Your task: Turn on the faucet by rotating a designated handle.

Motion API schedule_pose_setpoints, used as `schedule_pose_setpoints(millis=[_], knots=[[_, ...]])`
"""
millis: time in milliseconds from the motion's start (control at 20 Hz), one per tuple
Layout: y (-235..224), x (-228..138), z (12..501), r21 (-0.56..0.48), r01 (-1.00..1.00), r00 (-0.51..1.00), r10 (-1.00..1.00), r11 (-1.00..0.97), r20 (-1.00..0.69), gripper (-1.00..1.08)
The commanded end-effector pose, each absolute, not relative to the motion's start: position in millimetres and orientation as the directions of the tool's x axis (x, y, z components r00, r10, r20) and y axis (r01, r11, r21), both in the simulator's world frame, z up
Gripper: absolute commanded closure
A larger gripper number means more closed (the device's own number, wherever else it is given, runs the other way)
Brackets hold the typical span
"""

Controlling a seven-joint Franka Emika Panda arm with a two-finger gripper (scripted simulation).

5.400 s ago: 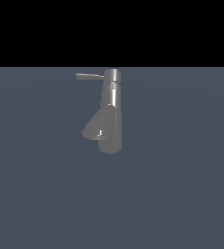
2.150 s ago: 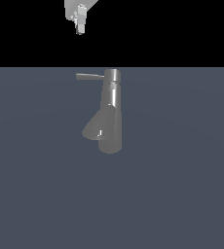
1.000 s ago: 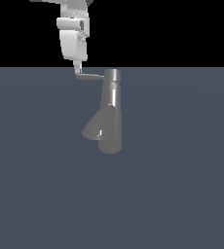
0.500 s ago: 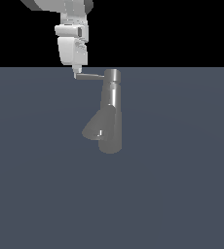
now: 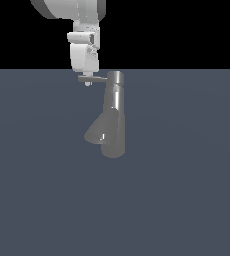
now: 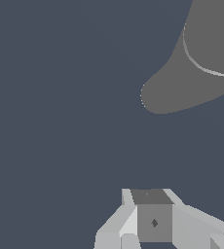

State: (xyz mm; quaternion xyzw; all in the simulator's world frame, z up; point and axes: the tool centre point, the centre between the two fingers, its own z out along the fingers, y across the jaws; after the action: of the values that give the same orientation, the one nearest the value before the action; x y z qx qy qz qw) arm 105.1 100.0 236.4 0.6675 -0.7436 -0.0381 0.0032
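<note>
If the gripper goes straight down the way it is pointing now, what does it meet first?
Most likely the handle. In the exterior view the gripper points downward at the rod's free end, touching or nearly so. Depth is unclear, so it could instead pass beside the rod and reach the grey floor.

I see the grey metal faucet (image 5: pixel 113 125) standing upright, its short wide spout (image 5: pixel 98 131) angled down toward the exterior view's left. Its thin handle (image 5: pixel 98 78) sticks out sideways from the cap, also leftward.
</note>
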Motion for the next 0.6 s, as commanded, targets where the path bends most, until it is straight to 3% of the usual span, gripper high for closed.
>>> schedule_pose_setpoints(millis=[0,550], knots=[[99,104,236,0.064,-0.992,-0.11,-0.993,0.107,-0.046,1.08],[102,81,247,0.063,-0.992,-0.111,-0.993,0.108,-0.046,1.08]])
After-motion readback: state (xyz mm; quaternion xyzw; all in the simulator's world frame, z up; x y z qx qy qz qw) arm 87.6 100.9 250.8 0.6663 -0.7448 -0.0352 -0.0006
